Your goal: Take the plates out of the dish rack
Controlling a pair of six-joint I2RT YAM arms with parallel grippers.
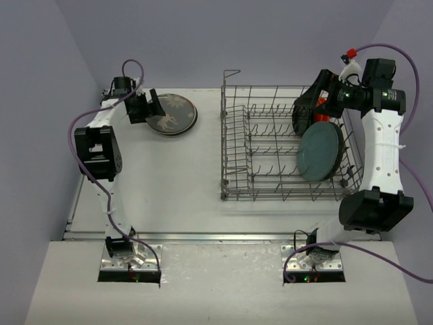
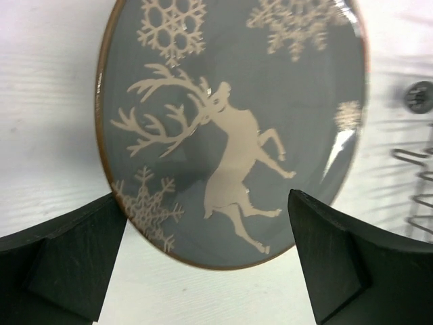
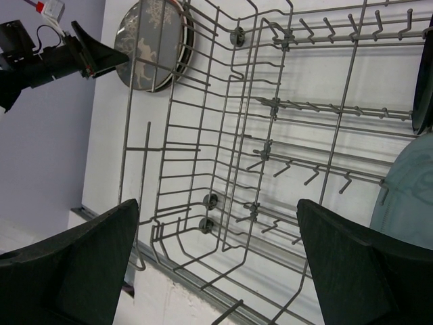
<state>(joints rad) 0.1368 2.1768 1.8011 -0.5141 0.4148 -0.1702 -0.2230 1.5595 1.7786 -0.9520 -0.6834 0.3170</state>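
Observation:
The grey wire dish rack [image 1: 270,145] stands at the right of the table and fills the right wrist view [image 3: 223,135]. A large teal plate [image 1: 319,152] leans upright at its right end, also in the right wrist view [image 3: 406,196]. A dark plate's edge [image 3: 426,81] shows beside it. An orange-red bit [image 1: 321,101] is mostly hidden behind my right gripper [image 1: 306,112], which hangs open and empty over the rack [image 3: 218,210]. A grey plate with a pale deer pattern [image 1: 172,114] lies on the table at the back left. My left gripper [image 1: 145,108] is open just beside it [image 2: 208,203], holding nothing.
The deer plate [image 3: 149,44] seems to lie on another plate with a reddish rim. A raised wire loop [image 1: 231,73] stands at the rack's back left corner. Purple walls close in the table at the back and left. The table's front edge [image 1: 203,237] runs before the arm bases.

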